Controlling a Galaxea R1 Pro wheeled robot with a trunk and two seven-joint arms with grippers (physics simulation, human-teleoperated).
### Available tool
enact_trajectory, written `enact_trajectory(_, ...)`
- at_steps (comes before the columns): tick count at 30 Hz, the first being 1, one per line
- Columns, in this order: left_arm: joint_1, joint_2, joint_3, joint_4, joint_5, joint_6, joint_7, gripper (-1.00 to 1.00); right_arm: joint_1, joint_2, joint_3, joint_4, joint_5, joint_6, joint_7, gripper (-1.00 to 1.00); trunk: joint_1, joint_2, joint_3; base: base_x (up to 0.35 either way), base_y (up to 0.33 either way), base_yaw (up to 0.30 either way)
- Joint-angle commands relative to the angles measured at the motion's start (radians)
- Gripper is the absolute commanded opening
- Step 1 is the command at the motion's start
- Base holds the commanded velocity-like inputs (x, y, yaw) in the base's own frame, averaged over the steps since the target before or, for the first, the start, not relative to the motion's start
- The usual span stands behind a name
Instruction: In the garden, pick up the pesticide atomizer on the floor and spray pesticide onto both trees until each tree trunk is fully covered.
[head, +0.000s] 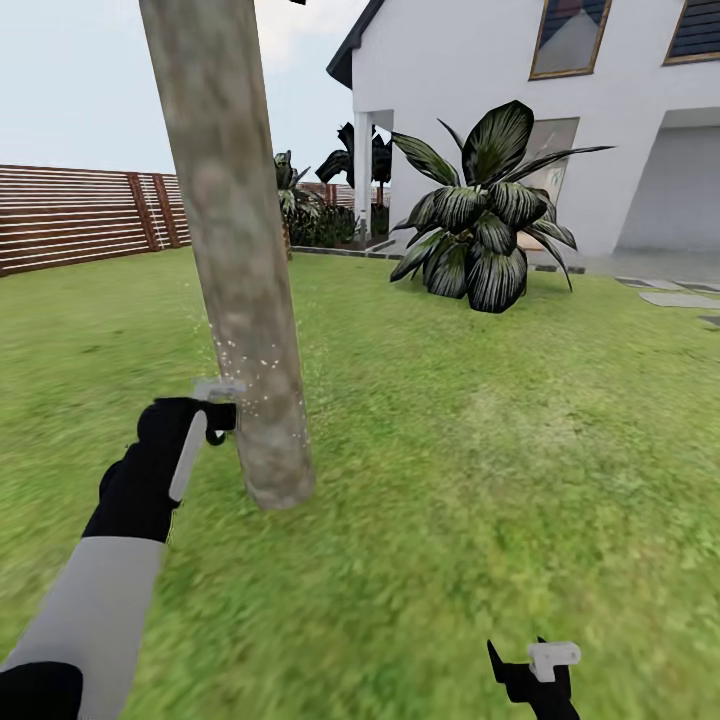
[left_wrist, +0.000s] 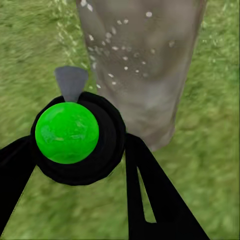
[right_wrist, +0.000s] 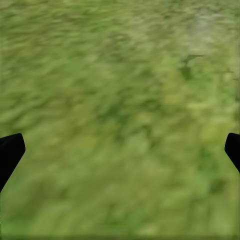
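Currently spraying the first trunk. My left gripper (head: 215, 420) is clamped around the pesticide atomizer (left_wrist: 75, 135), seen from the wrist as a dark round body with a green cap and a grey nozzle aimed at the tree trunk (head: 235, 270), just beside it on its left. White droplets (head: 255, 370) speckle the lower bark; I judge the upper trunk and far side uncovered. My right gripper (head: 540, 672) hangs low at near right over the lawn (head: 480, 440), fingers spread wide with nothing between them. Next move, as I judge it: sweep the nozzle upward and around this trunk, then drive on to the second tree.
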Motion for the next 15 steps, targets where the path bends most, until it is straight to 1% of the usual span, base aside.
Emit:
enact_trajectory(1,-0.001,0.007,0.012,-0.004,0.002,0.000,0.000,-1.00,0.000,0.000,0.000,0.000,0.000,0.000,0.000,1.00,0.000,0.000,0.000,0.000,0.000,0.000)
enact_trajectory(3,-0.001,0.010,0.031,-0.007,0.002,0.001,-0.001,-1.00,0.000,0.000,0.000,0.000,0.000,0.000,0.000,1.00,0.000,0.000,0.000,0.000,0.000,0.000)
enact_trajectory(5,0.008,-0.002,0.033,-0.051,-0.002,0.002,0.000,-1.00,0.000,0.000,0.000,0.000,0.000,0.000,0.000,1.00,0.000,0.000,0.000,0.000,0.000,0.000)
enact_trajectory(6,0.006,-0.007,0.027,-0.073,0.001,0.003,-0.001,-1.00,0.000,0.000,0.000,0.000,0.000,0.000,0.000,1.00,0.000,0.000,0.000,-0.008,0.000,0.000)
enact_trajectory(7,0.001,-0.014,0.001,-0.078,0.002,0.003,0.000,-1.00,0.000,0.000,0.000,0.000,0.000,0.000,0.000,1.00,0.000,0.000,0.000,-0.159,-0.094,0.000)
enact_trajectory(9,-0.002,-0.029,-0.024,-0.081,-0.002,0.007,0.000,-1.00,0.000,0.001,0.000,0.000,0.000,0.000,0.000,1.00,0.000,0.000,0.000,-0.207,-0.141,0.000)
enact_trajectory(15,-0.004,-0.036,-0.029,-0.081,-0.002,0.009,0.000,-1.00,0.000,0.000,0.000,0.000,0.000,0.000,0.000,1.00,0.000,0.000,0.000,-0.032,-0.026,0.000)
